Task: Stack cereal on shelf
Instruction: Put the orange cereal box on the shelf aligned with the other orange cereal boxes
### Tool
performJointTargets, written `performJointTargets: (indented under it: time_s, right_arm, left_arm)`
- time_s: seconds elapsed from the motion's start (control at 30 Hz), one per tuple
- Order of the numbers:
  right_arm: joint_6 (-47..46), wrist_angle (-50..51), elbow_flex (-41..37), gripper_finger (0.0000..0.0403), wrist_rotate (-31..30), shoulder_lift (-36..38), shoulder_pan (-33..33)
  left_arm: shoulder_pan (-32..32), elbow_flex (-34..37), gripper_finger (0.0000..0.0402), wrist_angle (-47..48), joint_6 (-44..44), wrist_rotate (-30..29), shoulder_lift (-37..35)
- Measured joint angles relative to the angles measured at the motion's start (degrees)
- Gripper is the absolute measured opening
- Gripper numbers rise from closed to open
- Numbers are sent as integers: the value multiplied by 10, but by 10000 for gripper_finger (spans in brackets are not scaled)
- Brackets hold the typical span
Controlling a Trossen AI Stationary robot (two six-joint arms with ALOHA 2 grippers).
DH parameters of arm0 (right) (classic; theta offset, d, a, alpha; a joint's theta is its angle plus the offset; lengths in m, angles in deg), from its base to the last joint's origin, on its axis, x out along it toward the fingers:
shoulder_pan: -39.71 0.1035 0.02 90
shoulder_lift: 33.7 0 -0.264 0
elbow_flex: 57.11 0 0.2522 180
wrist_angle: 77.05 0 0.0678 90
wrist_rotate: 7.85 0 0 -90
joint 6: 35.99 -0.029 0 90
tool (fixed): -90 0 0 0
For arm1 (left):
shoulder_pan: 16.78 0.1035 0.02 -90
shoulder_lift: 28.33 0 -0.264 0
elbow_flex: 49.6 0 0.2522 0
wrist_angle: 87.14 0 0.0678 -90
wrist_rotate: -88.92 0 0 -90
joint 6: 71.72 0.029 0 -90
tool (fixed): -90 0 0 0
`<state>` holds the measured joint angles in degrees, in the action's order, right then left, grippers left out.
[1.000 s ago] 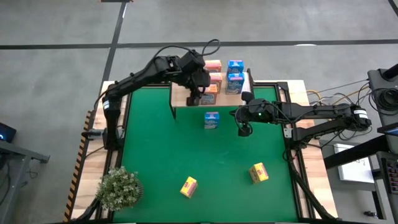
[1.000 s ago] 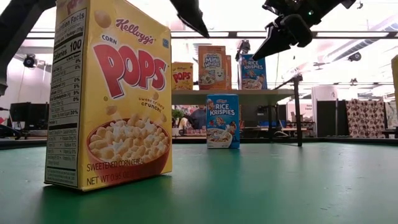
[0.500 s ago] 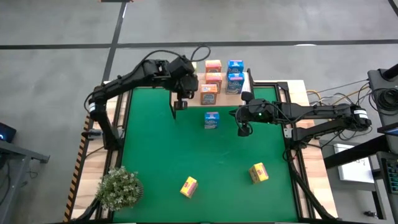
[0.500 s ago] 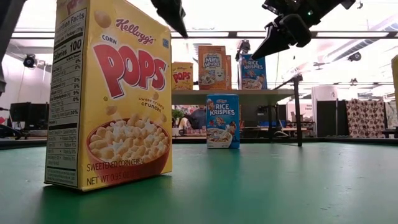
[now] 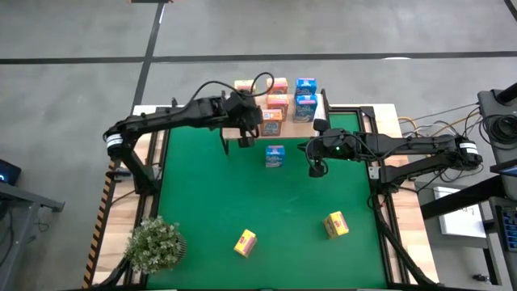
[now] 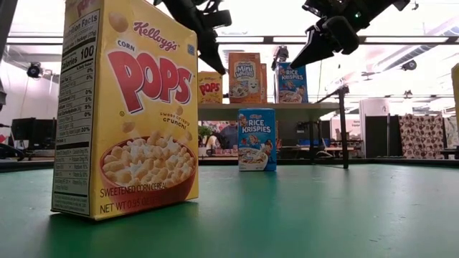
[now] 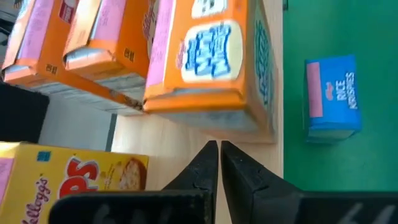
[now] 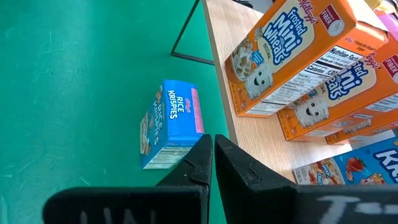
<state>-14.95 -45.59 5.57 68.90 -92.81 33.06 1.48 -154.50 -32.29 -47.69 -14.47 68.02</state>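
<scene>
The left tool (image 5: 244, 142) hung closed and empty over the near edge of the shelf (image 7: 186, 134), its fingers (image 7: 208, 163) pressed together. Just ahead of it stood an orange-pink box (image 7: 211, 59), with two more (image 7: 93, 43) behind; a yellow box (image 7: 68, 171) stood close at its side on the plank. Off the shelf edge, on the green mat (image 5: 242, 194), a blue box (image 5: 275, 155) stood just beside the tool. The right tool (image 5: 317, 170) hovered closed and empty on that box's other side, near the shelf's two blue boxes (image 5: 304, 101). Two yellow boxes (image 5: 245, 242) (image 5: 336, 225) lay well apart, far down the surface.

The blue box looked the likely next pick. Whichever tool takes it should open fully first, descend square over the narrow faces, and lift clear before crossing the shelf edge.
</scene>
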Motion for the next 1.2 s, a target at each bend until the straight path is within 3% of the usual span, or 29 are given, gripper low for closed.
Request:
performJointTargets:
  time_s: [1.2]
  right_arm:
    - [0, 0, 0, 9, 0, 0, 0]
  left_arm:
    - [-1, 0, 0, -63, -23, 36, 20]
